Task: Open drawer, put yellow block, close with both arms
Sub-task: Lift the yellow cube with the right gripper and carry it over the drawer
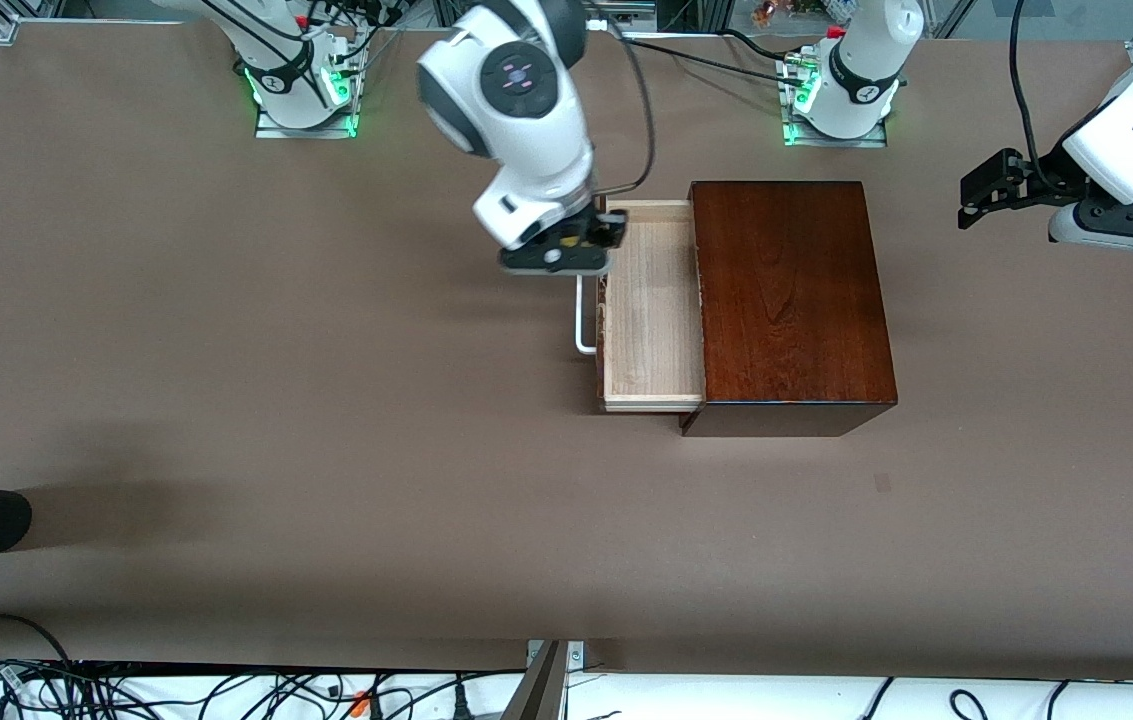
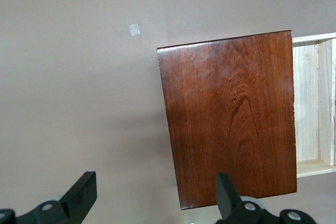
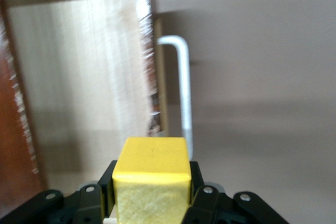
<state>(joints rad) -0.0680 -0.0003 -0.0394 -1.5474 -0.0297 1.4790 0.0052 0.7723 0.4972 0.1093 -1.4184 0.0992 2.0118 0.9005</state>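
The yellow block is gripped by the right pincer over the drawer front. It should be carried fully over the tray before release. The left pincer is held open, waiting.

Glossy dark wood box, pale raw-wood drawer

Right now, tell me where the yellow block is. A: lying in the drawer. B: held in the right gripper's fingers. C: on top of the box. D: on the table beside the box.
B: the right gripper is shut on the yellow block, above the open drawer's handle end.
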